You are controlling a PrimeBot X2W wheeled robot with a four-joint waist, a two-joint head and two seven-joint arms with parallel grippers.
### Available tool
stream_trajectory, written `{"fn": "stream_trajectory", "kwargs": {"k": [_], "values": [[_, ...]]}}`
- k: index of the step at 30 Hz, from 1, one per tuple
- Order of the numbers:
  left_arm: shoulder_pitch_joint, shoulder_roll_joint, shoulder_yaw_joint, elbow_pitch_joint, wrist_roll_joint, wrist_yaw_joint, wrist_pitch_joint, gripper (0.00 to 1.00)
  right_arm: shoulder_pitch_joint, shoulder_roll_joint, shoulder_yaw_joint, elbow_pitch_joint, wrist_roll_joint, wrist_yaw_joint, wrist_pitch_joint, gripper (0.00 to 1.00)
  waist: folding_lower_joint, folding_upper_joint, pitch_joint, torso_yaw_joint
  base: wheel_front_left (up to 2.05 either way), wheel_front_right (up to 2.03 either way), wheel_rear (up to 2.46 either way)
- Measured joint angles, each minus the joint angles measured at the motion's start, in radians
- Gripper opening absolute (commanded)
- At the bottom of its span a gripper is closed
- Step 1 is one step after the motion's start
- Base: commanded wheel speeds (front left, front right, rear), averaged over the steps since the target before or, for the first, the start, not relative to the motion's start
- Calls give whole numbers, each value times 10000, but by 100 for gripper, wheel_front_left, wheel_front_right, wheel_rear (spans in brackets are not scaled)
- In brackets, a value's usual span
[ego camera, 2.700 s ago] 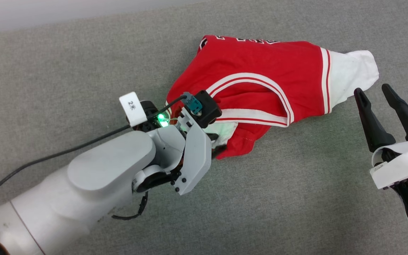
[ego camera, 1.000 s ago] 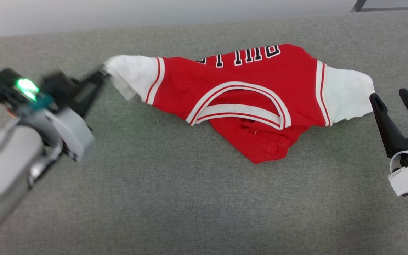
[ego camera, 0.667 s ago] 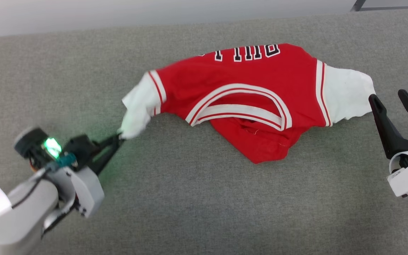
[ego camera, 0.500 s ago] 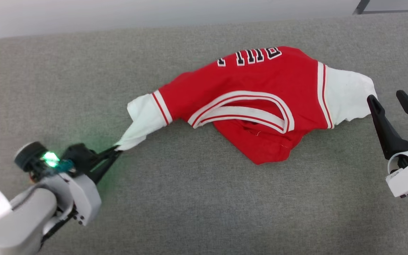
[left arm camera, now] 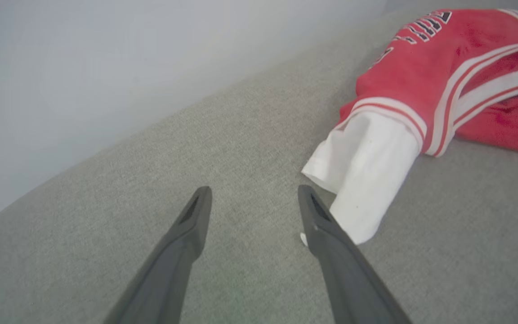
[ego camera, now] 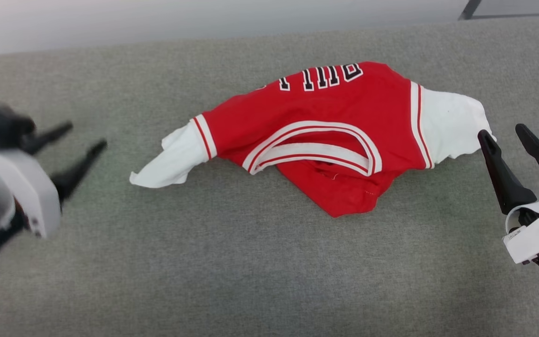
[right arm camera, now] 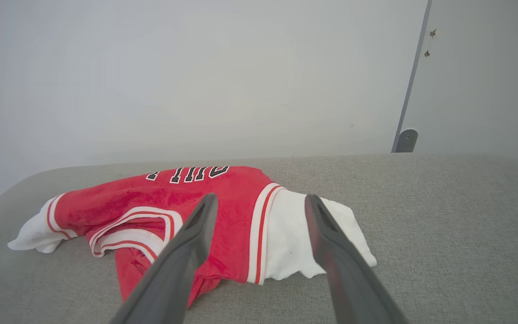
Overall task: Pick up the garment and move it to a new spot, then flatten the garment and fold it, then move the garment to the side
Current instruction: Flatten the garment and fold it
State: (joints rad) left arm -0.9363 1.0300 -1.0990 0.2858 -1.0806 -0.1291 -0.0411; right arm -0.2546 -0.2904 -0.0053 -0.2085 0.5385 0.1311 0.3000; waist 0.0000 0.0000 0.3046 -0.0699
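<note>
The garment (ego camera: 325,135) lies rumpled on the grey surface (ego camera: 251,262), sleeves spread outward, so flattening is judged unfinished. The left gripper (ego camera: 85,134) stands open and empty near one white sleeve. The right gripper (ego camera: 502,130), also open, hovers just beside the other sleeve.

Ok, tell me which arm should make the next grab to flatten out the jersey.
Left, probably. The right gripper has its fingers open right beside the garment, but the white sleeve on that side already lies pulled outward. The left gripper, also open, stands clear of the other sleeve, which still lies bent.
</note>
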Motion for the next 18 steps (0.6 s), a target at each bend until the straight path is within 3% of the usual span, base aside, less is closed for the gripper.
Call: {"fn": "stream_trajectory", "kwargs": {"k": [4,8,13,15,18], "values": [[-699,-401,-6,495,-571,0,677,100,-58,-6,44,-4,44,0,-25,100,0,0,192,-123,0,0,0],[-1309,-1210,-543,1141,-654,-2,1478,100,-196,-12,113,-42,40,0,-50,100,0,0,448,-258,0,0,0],[-2042,-1833,-1227,1871,-516,-2,1910,100,-373,-23,148,-107,23,0,-67,100,0,0,806,-437,0,0,0],[-2126,-2056,-1555,1730,-1024,-4,2336,100,-435,-10,171,-100,-17,0,-117,100,0,0,1011,-583,0,0,0],[-2223,-1941,-1680,1526,-1189,-17,2740,100,-435,4,167,-77,-19,0,-161,100,0,0,1104,-644,0,0,0]]}}
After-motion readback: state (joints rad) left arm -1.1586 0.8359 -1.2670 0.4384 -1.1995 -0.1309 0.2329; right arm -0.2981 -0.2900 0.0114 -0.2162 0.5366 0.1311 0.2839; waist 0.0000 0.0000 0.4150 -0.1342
